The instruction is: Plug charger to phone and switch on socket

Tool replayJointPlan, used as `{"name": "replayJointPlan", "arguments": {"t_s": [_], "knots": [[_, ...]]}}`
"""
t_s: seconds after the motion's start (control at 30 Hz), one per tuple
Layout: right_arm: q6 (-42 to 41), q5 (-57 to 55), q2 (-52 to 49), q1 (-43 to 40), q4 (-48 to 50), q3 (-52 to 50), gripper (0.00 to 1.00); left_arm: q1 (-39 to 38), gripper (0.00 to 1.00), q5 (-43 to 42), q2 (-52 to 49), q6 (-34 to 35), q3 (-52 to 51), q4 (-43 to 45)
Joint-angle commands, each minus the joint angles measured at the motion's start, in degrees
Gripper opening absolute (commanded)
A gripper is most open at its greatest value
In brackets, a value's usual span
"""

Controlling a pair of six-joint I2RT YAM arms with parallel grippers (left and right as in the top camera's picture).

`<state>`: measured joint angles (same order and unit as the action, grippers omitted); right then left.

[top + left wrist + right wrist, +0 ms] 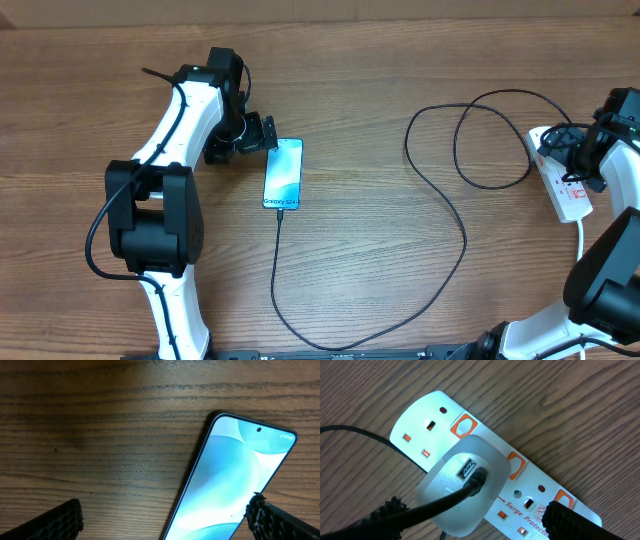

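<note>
Wood tabletop (400,60) from overhead: your phone (283,174) lies centre-left, the charger (464,240) looping from its lower end to the socket (572,200) at far right. Left wrist: your left gripper (164,507) gapes wide over the lit screen. Right wrist: your right gripper (474,507) stands open, fingers (570,522) either side of the socket's white adapter (470,455).

Wooden table (380,60) with phone (283,173), charger (275,250), socket (572,200)
</note>
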<state>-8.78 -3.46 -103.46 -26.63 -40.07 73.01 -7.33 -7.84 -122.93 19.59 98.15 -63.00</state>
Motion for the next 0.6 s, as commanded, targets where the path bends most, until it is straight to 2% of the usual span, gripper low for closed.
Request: {"name": "replayJointPlan", "arguments": {"t_s": [0.0,0.03,0.07,0.1,0.13,0.23,0.5,0.57], "knots": [[-0.4,-0.1,0.1,-0.2,0.3,-0.2,0.88,0.6,1.00,0.8,1.1,0.8,1.0,0.1],[-0.4,1.0,0.2,-0.2,0.1,-0.2,0.87,0.6,1.00,0.8,1.1,0.8,1.0,0.1],[-0.4,1.9,0.2,-0.2,-0.4,-0.2,0.81,0.6,1.00,0.8,1.1,0.8,1.0,0.1],[-0.4,2.4,0.2,-0.2,-1.1,-0.2,0.74,0.6,1.00,0.8,1.1,0.8,1.0,0.1],[-0.3,2.2,0.2,-0.2,-1.9,-0.2,0.64,0.6,1.00,0.8,1.1,0.8,1.0,0.1],[-0.4,2.1,0.6,-0.2,-2.8,-0.2,0.45,0.6,1.00,0.8,1.1,0.8,1.0,0.1],[-0.4,2.5,5.8,-0.1,-2.6,-0.2,0.45,0.6,1.00,0.8,1.1,0.8,1.0,0.1],[-0.4,3.7,6.7,-0.1,-2.3,-0.2,0.27,0.6,1.00,0.8,1.1,0.8,1.0,0.1]]}}
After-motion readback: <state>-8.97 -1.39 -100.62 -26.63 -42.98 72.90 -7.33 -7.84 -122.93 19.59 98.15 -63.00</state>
